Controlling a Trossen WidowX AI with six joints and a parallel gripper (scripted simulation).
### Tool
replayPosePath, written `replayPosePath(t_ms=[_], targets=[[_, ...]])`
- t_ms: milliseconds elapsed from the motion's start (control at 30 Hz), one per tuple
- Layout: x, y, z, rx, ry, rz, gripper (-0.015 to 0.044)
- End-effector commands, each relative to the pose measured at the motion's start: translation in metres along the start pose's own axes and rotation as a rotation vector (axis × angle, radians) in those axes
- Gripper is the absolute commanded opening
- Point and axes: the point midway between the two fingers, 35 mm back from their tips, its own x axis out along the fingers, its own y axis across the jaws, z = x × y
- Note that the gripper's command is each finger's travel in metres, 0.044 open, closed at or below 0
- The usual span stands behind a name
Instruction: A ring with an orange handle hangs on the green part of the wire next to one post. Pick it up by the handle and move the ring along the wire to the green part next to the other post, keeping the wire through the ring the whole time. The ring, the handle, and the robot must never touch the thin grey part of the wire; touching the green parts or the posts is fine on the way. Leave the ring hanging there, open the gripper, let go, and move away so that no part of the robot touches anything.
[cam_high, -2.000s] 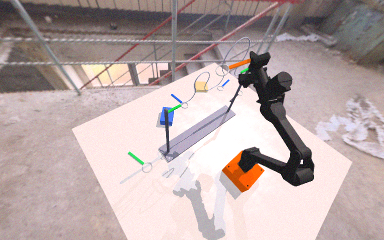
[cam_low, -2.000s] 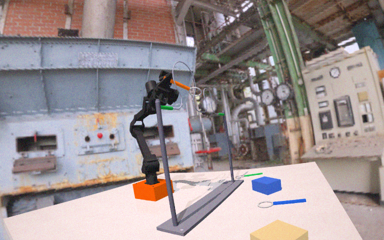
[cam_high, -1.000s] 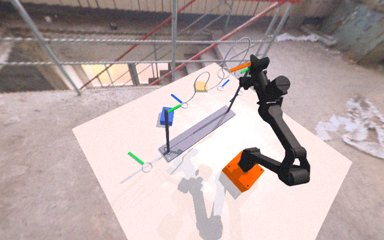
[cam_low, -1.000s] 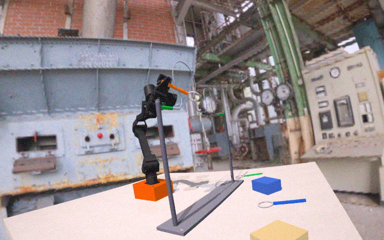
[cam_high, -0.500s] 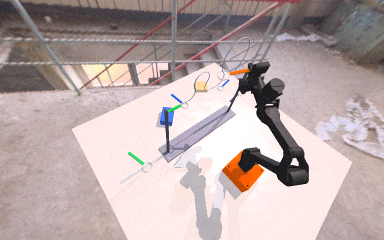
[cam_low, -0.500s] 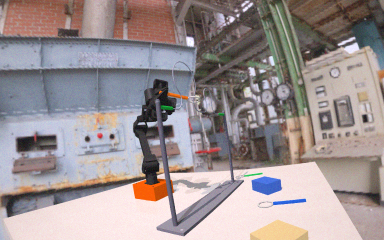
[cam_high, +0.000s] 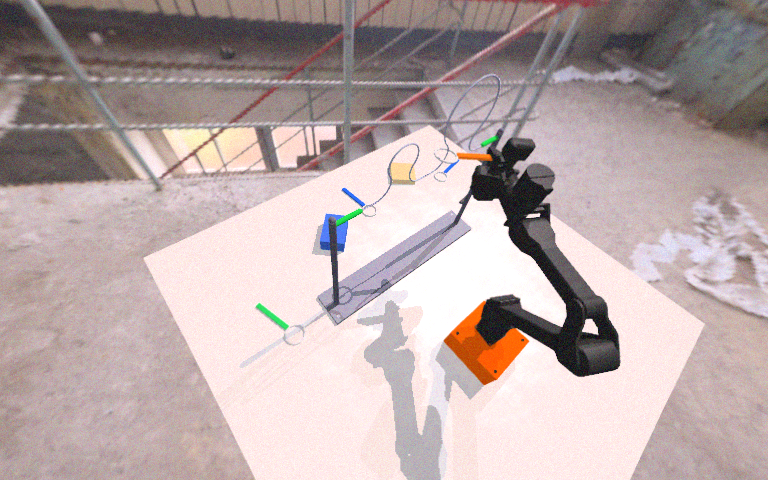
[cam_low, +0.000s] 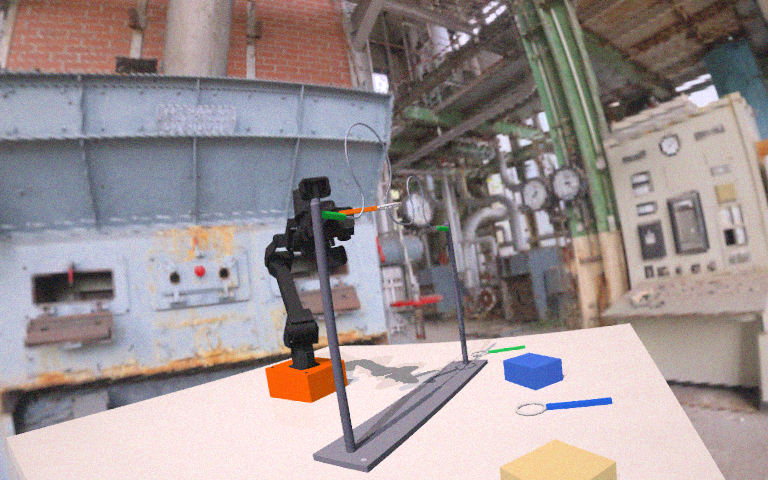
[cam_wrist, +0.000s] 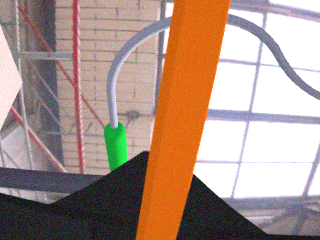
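My gripper (cam_high: 488, 159) (cam_low: 346, 217) (cam_wrist: 156, 163) is shut on the orange handle (cam_high: 472, 156) (cam_low: 362, 210) (cam_wrist: 190, 94), held about level near the top of the post (cam_high: 463, 206) (cam_low: 331, 316). The ring (cam_high: 445, 153) (cam_low: 390, 206) sits around the thin grey wire (cam_high: 472, 93) (cam_low: 368, 133) (cam_wrist: 136, 50), well past the green part (cam_high: 489, 140) (cam_low: 334, 215) (cam_wrist: 115, 146) by that post, on the far side of the tall loop. I cannot tell whether the ring touches the wire. The other post (cam_high: 334, 260) (cam_low: 456, 288) carries its own green part (cam_high: 348, 216) (cam_low: 442, 228).
The posts stand on a grey base plate (cam_high: 396, 263) (cam_low: 396, 424). On the table lie a blue cube (cam_high: 338, 234) (cam_low: 532, 370), a yellow cube (cam_high: 403, 172) (cam_low: 557, 461), a green-handled ring (cam_high: 272, 316) (cam_low: 505, 349) and blue-handled rings (cam_high: 352, 196) (cam_low: 577, 403). The arm's orange base (cam_high: 481, 353) (cam_low: 305, 380) stands beside the plate.
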Motion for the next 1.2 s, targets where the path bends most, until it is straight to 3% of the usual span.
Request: replayPosePath(t_ms=[0, 1167], targets=[[-0.004, 0.01, 0.001, 0.075, 0.009, 0.032, -0.015], [-0.049, 0.118, 0.057, 0.829, 0.102, 0.472, -0.015]])
